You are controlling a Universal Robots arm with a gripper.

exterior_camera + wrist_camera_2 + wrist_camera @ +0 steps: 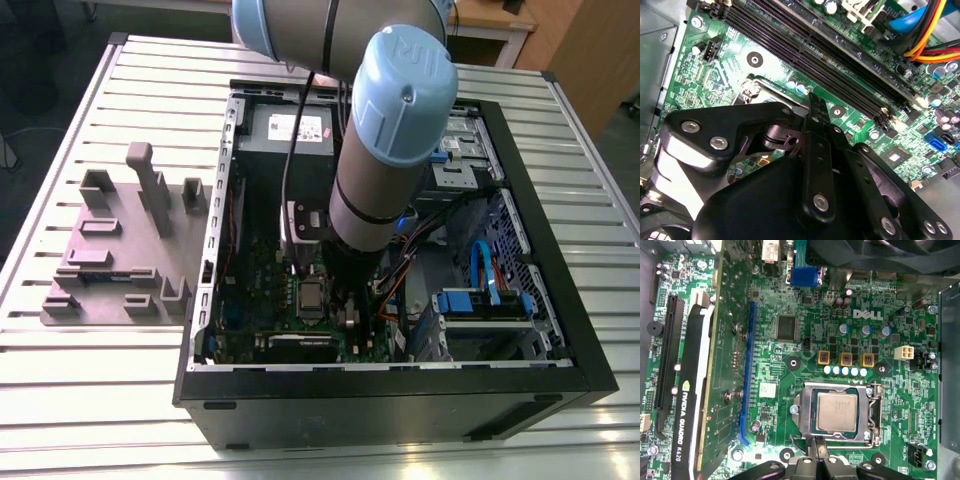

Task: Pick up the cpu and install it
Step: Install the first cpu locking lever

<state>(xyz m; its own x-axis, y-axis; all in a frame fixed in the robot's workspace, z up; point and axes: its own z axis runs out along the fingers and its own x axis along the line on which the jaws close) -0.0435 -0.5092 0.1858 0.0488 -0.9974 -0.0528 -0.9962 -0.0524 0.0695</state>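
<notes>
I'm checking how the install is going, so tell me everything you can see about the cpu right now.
The cpu is a small flat square chip with a dull silvery metal top and a paler rim. In the first wrist view it lies flat inside the metal-framed socket on the green circuit board, its edges square with the frame. The gripper sits close beside the socket's edge, not holding the chip. In the exterior view the chip sits low in the open computer case, next to the arm.

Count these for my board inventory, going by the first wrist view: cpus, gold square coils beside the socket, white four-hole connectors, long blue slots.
cpu: 1
gold square coils: 3
white four-hole connector: 1
long blue slot: 1
Total: 6
</notes>
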